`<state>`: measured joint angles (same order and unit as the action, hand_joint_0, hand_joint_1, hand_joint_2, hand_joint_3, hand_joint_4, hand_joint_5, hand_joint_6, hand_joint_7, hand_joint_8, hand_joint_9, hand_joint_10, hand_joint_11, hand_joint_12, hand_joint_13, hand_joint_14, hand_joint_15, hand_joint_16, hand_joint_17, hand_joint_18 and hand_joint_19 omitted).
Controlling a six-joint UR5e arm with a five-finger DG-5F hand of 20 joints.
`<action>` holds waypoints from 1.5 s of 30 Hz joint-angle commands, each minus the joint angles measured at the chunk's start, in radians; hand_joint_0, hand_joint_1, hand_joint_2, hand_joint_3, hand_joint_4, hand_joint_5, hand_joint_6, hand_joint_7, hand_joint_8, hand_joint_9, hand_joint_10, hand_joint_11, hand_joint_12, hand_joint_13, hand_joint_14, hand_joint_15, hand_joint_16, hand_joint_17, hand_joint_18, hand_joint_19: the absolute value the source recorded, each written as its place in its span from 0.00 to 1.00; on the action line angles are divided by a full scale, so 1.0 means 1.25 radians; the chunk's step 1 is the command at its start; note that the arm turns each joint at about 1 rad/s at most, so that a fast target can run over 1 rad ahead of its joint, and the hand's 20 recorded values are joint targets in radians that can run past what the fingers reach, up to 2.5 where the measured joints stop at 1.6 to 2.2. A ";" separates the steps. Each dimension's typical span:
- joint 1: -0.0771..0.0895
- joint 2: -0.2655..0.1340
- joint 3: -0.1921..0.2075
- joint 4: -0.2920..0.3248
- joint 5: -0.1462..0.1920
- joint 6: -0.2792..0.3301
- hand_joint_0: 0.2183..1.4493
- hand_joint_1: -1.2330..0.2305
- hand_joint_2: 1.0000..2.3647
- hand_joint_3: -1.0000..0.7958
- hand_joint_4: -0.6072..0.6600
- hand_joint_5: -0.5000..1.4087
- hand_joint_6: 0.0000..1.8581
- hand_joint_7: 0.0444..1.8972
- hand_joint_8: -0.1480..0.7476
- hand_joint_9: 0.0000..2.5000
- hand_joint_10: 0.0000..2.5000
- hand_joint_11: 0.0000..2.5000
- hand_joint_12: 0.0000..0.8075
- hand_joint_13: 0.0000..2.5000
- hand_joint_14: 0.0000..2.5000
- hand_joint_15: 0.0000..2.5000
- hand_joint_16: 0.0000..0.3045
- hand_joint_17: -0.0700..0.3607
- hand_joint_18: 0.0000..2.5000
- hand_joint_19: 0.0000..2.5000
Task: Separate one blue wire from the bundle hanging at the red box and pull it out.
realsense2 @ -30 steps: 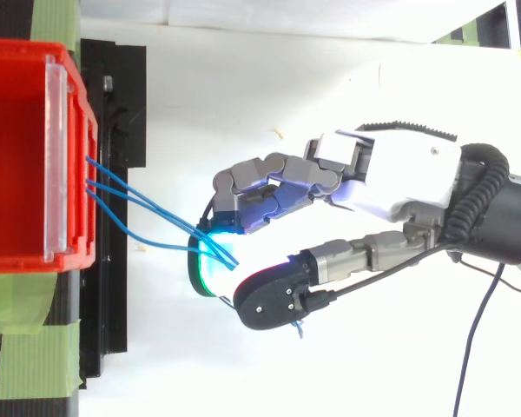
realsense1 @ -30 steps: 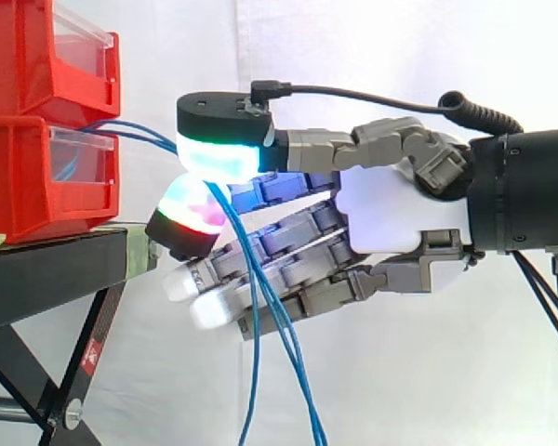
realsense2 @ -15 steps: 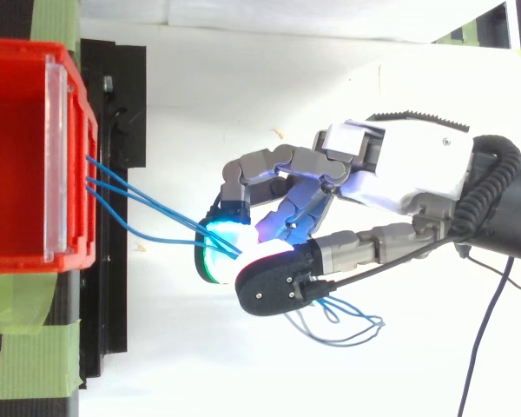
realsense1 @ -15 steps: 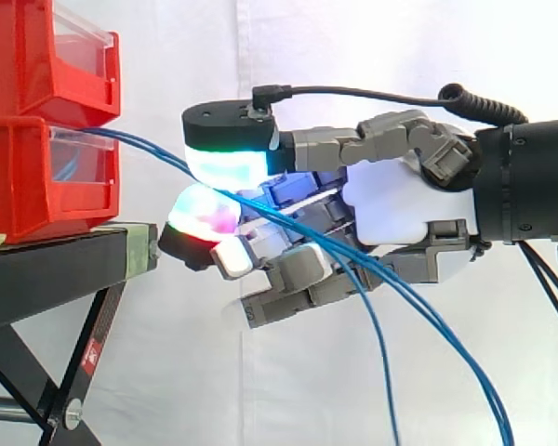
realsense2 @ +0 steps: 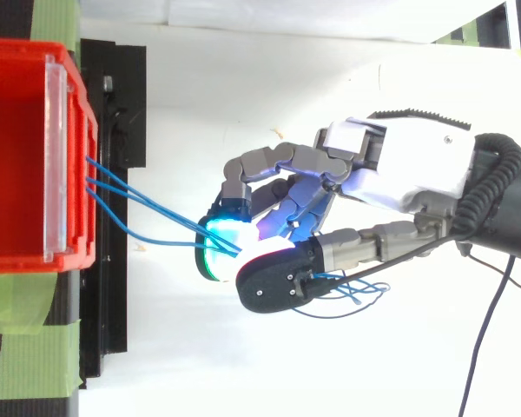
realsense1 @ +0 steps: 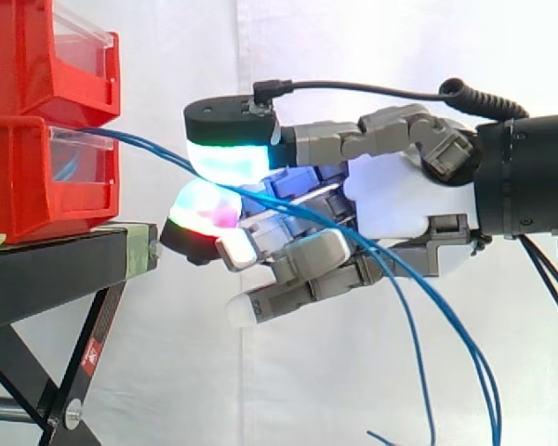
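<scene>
I note a white curtain [realsense1: 372, 56] behind the whole work area. At the left, a black stand [realsense1: 46, 269] carries two stacked red bins [realsense1: 28, 65], each with a clear front panel.

The arm enters from the right. Its hand [realsense1: 395, 204] lies level, just right of the stand, with the fingertips pointing left toward the bins but not touching them. I record the fingers as curled in toward the palm, not spread. An upper pad [realsense1: 225, 160] glowing cyan and green is pressed down against a lower pad glowing magenta and red, and they pinch the blue wires [realsense1: 149, 149] between them. I cannot tell how many strands are caught in the pinch.

The wires leave the front of the lower bin [realsense1: 37, 177] near its upper edge and run right across the gap. From above, three strands [realsense2: 130, 204] converge at the glowing pads. Right of the pinch, the wires cross the curled fingers and drop away to the lower right. From above, loose loops lie beside the black-backed pad.

Green tape [realsense2: 35, 339] sits on the stand by the bins.
</scene>
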<state>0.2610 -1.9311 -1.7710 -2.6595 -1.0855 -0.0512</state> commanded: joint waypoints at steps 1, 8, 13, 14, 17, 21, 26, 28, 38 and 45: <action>0.001 0.013 0.001 -0.005 0.001 -0.008 0.40 0.42 0.02 0.47 0.70 0.18 0.33 0.62 0.58 0.42 0.01 0.38 0.34 0.62 0.00 0.65 0.10 0.32 0.22 0.18; 0.000 0.022 0.001 -0.021 0.002 -0.025 0.40 0.42 0.02 0.47 0.69 0.18 0.33 0.62 0.57 0.45 0.01 0.48 0.35 0.60 0.10 0.63 0.10 0.32 0.24 0.20; 0.000 0.022 -0.001 -0.025 0.006 -0.025 0.40 0.42 0.02 0.47 0.70 0.18 0.33 0.62 0.55 0.48 0.00 0.56 0.36 0.59 0.13 0.63 0.10 0.33 0.24 0.20; 0.000 0.022 -0.001 -0.025 0.007 -0.025 0.40 0.42 0.02 0.47 0.70 0.18 0.33 0.63 0.55 0.48 0.00 0.56 0.36 0.59 0.13 0.63 0.10 0.33 0.24 0.20; 0.000 0.022 0.001 -0.025 0.007 -0.025 0.40 0.42 0.02 0.47 0.69 0.18 0.33 0.62 0.55 0.48 0.00 0.56 0.36 0.59 0.13 0.62 0.11 0.33 0.24 0.20; 0.000 0.023 0.001 -0.025 0.007 -0.025 0.40 0.42 0.02 0.47 0.70 0.18 0.34 0.62 0.55 0.47 0.00 0.56 0.36 0.58 0.14 0.62 0.11 0.33 0.23 0.20; 0.000 0.022 0.001 -0.025 0.007 -0.025 0.40 0.42 0.02 0.46 0.69 0.18 0.34 0.62 0.52 0.51 0.00 0.65 0.37 0.58 0.13 0.62 0.11 0.33 0.23 0.20; 0.000 0.023 -0.001 -0.025 0.007 -0.025 0.39 0.43 0.02 0.46 0.69 0.18 0.34 0.62 0.52 0.51 0.05 0.65 0.37 0.58 0.13 0.62 0.11 0.34 0.23 0.20; 0.000 0.022 0.001 -0.025 0.007 -0.025 0.39 0.43 0.02 0.46 0.69 0.18 0.34 0.61 0.51 0.50 0.17 0.65 0.38 0.58 0.13 0.62 0.11 0.34 0.23 0.20; 0.000 0.023 0.001 -0.026 0.007 -0.042 0.39 0.43 0.02 0.46 0.69 0.18 0.35 0.60 0.51 0.49 0.18 0.67 0.38 0.57 0.11 0.64 0.12 0.35 0.23 0.20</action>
<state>0.2609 -1.9027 -1.7707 -2.6915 -1.0771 -0.0944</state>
